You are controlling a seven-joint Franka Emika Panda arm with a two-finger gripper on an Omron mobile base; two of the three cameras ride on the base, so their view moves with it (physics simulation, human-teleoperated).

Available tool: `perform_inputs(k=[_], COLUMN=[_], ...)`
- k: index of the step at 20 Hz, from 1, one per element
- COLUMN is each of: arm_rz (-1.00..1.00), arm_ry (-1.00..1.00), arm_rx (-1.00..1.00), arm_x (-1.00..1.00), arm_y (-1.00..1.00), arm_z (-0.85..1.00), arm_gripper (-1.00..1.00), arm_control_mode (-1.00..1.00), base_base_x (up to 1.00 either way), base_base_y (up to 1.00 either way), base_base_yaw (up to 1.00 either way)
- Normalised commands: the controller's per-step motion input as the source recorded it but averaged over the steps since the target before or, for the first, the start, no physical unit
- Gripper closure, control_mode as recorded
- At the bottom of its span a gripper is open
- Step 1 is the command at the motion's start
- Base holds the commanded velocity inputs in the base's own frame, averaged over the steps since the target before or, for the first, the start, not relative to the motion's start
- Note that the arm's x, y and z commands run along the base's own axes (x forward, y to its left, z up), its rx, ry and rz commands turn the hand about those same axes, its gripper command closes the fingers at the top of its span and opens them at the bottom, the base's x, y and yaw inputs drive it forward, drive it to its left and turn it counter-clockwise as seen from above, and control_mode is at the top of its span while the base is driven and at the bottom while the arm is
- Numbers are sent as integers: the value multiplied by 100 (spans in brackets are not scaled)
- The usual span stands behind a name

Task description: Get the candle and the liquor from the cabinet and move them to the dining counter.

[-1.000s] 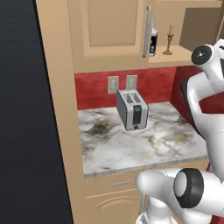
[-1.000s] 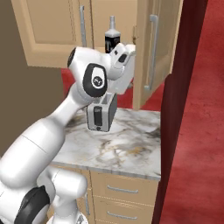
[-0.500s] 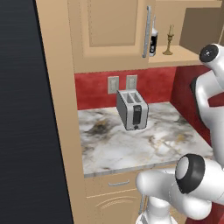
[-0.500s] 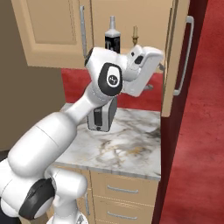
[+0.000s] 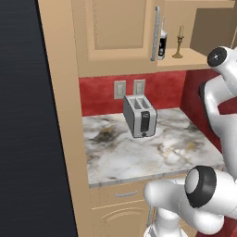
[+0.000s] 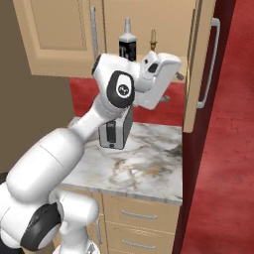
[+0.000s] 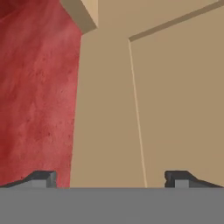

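The cabinet [image 5: 115, 28] [image 6: 59, 34] stands with only its right door open. On its shelf the black liquor [image 5: 162, 45] [image 6: 128, 45] bottle stands upright, and the small candle [image 5: 178, 42] [image 6: 153, 38] on its brass holder stands just right of it. My gripper [image 6: 173, 87] [image 7: 110, 179] is open and empty. It hangs below and slightly right of the shelf, close to the open right door [image 6: 198, 64]. In the hand view it faces a tan panel and the red wall. The dining counter is out of view.
A silver toaster [image 5: 139, 115] [image 6: 115, 131] stands on the small marble worktop [image 5: 152, 152] [image 6: 149, 168] under the cabinet. The left door is shut beside the bottle. The right door's bar handle [image 6: 211, 62] lies right of the hand. Drawers [image 6: 139, 216] are below.
My hand has swung right and upward, away from the toaster toward the right door. That door stands wider open than a second ago. Bottle and candle have not moved.
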Motion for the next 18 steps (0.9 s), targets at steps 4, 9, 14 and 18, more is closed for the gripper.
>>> perform_inputs(k=[4, 9, 14, 18], arm_rz=[-2, 0, 6, 22], arm_ry=[-18, -23, -26, -27], arm_rx=[0, 0, 6, 16], arm_x=[0, 0, -2, 0], arm_y=[100, 100, 100, 86], arm_z=[0, 0, -5, -8], arm_gripper=[-100, -100, -100, -100], arm_control_mode=[-100, -100, -100, -100], base_base_x=[0, 0, 0, 0], base_base_y=[0, 0, 0, 0], base_base_yaw=[0, 0, 0, 0])
